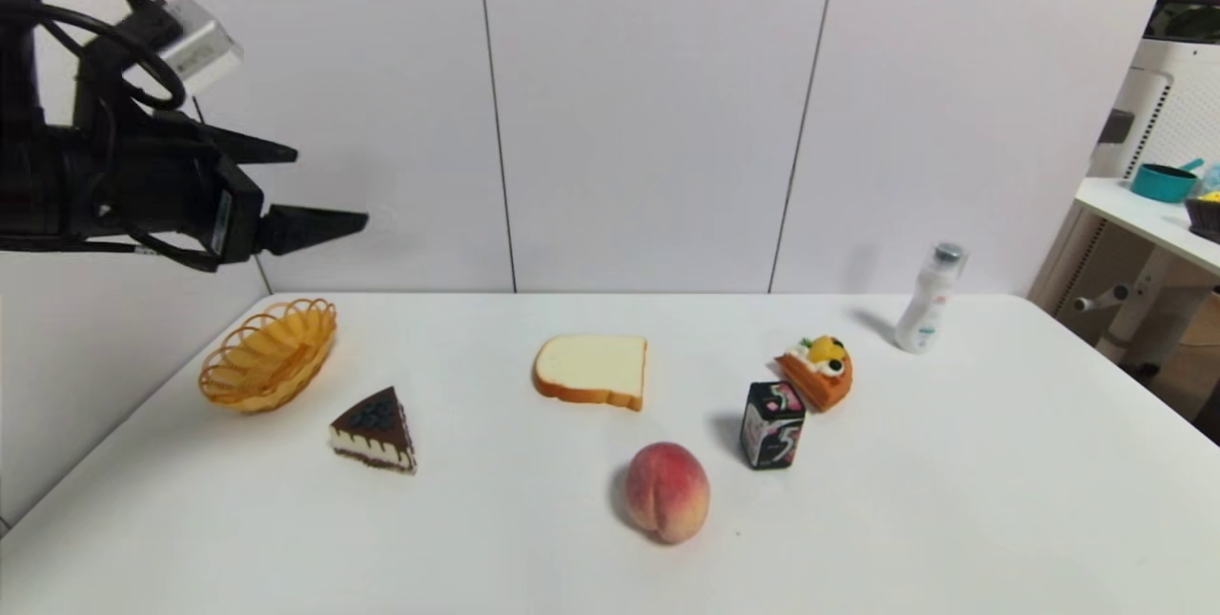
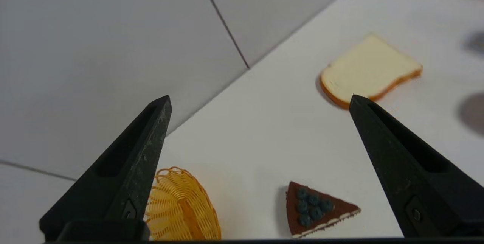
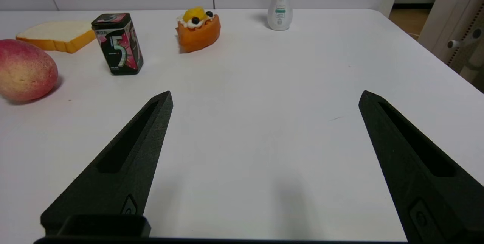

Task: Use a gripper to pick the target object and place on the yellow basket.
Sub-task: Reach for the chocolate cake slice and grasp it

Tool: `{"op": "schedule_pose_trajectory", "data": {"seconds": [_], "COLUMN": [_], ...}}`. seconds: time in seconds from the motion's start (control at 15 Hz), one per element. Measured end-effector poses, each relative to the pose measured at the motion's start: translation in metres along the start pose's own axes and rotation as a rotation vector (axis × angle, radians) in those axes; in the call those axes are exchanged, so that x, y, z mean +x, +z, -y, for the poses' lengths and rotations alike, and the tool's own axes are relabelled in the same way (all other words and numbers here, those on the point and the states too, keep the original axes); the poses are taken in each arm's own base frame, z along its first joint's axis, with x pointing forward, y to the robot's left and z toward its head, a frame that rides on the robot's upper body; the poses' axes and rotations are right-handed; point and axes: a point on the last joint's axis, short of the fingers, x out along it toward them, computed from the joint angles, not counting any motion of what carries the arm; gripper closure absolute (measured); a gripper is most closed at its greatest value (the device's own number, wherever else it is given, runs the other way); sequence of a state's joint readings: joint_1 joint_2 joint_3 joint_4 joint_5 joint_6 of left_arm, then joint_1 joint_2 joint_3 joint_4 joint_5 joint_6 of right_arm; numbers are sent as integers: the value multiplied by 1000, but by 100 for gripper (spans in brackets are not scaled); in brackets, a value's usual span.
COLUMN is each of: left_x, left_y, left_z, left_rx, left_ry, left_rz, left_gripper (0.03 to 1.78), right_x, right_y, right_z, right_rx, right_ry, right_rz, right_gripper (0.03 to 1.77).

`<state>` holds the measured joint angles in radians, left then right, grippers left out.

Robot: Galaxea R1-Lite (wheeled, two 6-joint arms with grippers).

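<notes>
L gripper (image 2: 259, 100) wide, choc cake (image 2: 315, 213) blueberries — wrist view only

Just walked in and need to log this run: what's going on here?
The left gripper hangs open and empty in the air above the yellow basket, holding nothing yet. The chocolate cake slice sits untouched on the table just beside the basket. The right gripper is open, low over bare table.

The white surface (image 1: 953, 501) carries a bread slice (image 1: 591, 370) at centre, a peach (image 1: 667, 491) nearest the camera, an upright dark gum box (image 1: 771, 424) beside an orange fruit-topped cake slice (image 1: 817, 371), and a white bottle (image 1: 929, 300) standing at the far right.
</notes>
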<state>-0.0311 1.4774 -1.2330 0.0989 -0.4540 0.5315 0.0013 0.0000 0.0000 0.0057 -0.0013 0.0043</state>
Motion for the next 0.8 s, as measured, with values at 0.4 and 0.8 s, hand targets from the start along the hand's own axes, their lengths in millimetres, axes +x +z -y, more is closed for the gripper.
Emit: {"op": "schedule_pose_trajectory", "data": {"seconds": [0.4,0.8], "left_x": [39,72], "left_y": [-47,-86], "left_z": [8,12], "left_rx": [254,256], "left_ry": [-290,-450], "left_rz": [-178,-307], "left_gripper": [12,12], "right_x": [0,0], "right_y": [0,0], "right_z": [0,0], "right_rx": [0,0], "right_ry": [0,0], "right_rz": [0,0], "right_gripper": [10,10]}}
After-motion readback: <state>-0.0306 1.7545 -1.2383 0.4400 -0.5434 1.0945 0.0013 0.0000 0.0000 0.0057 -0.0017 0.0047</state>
